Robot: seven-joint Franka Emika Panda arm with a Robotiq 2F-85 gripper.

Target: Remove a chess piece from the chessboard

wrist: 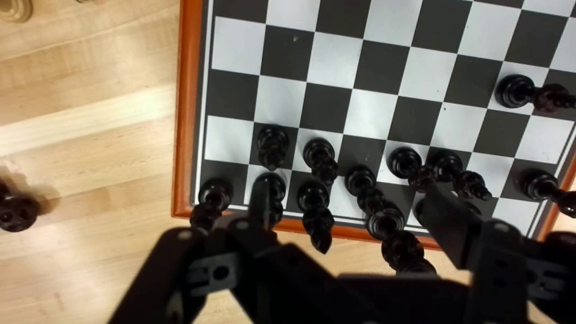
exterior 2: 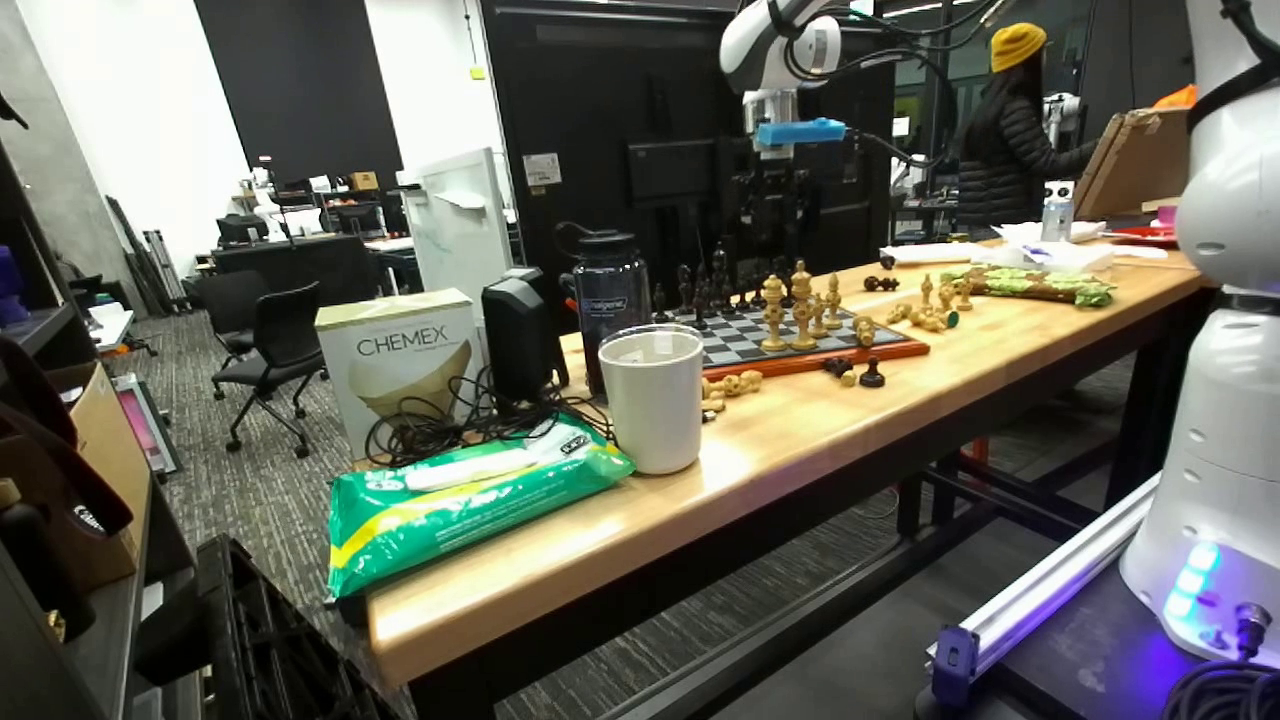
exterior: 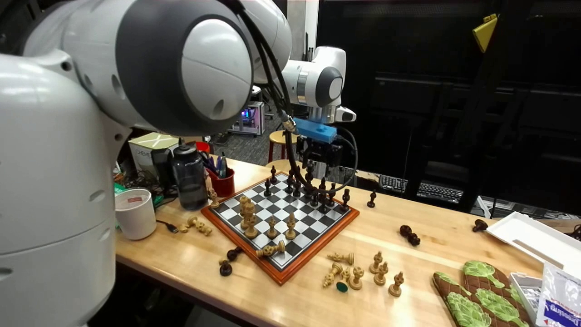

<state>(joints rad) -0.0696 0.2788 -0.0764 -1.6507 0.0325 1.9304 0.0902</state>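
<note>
The chessboard lies on the wooden table in both exterior views, and its frame shows in the wrist view. Several dark chess pieces stand along its far edge. Several tan pieces stand near the opposite edge, one lying on its side. My gripper is open above the dark pieces. In the wrist view, dark pieces show between its spread fingers, and a tall one reaches toward the palm. I cannot tell if a finger touches any piece. In an exterior view a cable partly hides the dark pieces.
Loose tan pieces and dark pieces are on the table around the board. A red pen cup, dark bottle and white mug stand beside it. A patterned mitt and white tray lie at the opposite end.
</note>
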